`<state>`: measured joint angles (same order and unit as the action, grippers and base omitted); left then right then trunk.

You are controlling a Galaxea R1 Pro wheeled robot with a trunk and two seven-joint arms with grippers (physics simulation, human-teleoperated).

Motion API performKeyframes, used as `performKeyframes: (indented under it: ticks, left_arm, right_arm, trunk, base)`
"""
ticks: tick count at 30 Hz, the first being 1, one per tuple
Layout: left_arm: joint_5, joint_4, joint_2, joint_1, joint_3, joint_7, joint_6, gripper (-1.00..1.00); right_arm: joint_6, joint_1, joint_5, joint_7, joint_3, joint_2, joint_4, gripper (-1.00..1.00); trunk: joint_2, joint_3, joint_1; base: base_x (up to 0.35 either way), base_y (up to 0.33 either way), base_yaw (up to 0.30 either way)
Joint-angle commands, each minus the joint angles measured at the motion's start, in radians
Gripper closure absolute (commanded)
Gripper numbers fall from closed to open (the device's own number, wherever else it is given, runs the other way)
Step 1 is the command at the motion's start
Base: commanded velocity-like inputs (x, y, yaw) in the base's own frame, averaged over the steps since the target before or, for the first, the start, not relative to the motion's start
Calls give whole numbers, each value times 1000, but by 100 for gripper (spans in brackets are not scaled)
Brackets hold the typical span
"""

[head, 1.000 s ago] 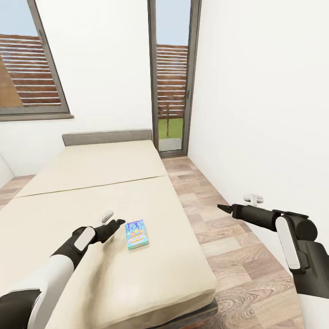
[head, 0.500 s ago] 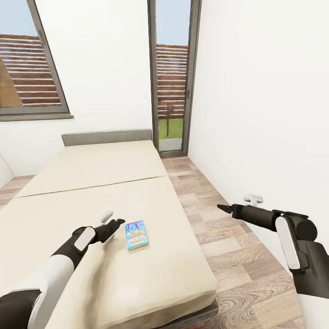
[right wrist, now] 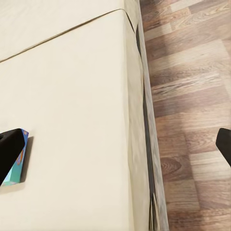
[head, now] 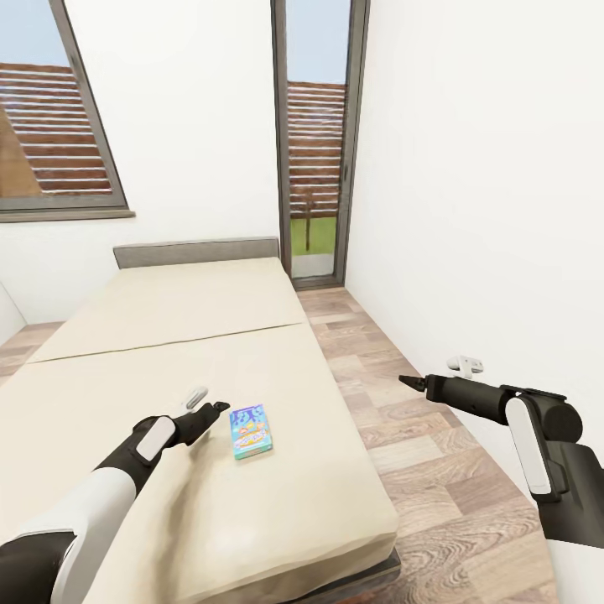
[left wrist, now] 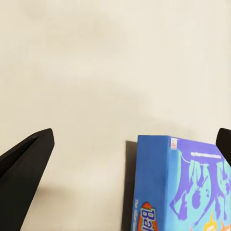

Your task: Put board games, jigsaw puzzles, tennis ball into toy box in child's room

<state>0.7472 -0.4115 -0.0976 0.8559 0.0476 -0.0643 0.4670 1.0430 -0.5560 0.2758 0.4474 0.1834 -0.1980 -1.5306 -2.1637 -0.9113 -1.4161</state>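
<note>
Blue-topped flat board game (head: 251, 429) with purple and yellow print lies flat on the bed (head: 193, 352)'s beige mattress near its right edge. Left gripper (head: 220, 408) hovers just beside the box, fingers apart; right gripper (head: 404, 382) is over the wood-plank floor (head: 419, 453), jaws spread. White walls, grey-framed window (head: 315, 143) beyond the bed.

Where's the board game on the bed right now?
In the head view the board game lies flat on the bed near its right edge, just right of the left gripper.
</note>
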Motion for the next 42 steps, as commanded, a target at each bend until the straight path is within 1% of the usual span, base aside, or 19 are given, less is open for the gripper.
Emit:
performKeyframes:
  ticks: [1, 7, 17, 25, 31, 42]
  left_arm:
    - [-4, 0, 0, 0, 4, -1, 6, -100]
    - [-3, 0, 0, -2, 4, -2, 5, -100]
    - [-2, 0, 2, -4, 5, -3, 4, -100]
    - [-2, 0, 2, -4, 5, -3, 4, -100]
    - [-2, 0, 3, -5, 5, -2, 4, -100]
    - [-3, 0, 2, -5, 5, -2, 4, -100]
  right_arm:
    - [4, -1, -6, 8, 1, 0, 0, -100]
    - [4, -1, -6, 8, 2, 0, 0, -100]
    - [4, -1, -6, 8, 3, 0, 0, -100]
    - [4, -1, -5, 8, 4, 0, 0, -100]
    - [4, -1, -5, 8, 2, 2, 0, -100]
    - [4, -1, -4, 8, 3, 0, 0, -100]
  trunk:
    - [0, -1, 0]
    - [0, -1, 0]
    - [0, -1, 0]
    - [0, -1, 0]
    - [0, -1, 0]
    - [0, -1, 0]
  base:
    - [0, 0, -17]
    - [-13, 0, -31]
    - [-144, 0, -9]
    - [-49, 0, -30]
    - [-15, 0, -176]
    - [-4, 0, -258]
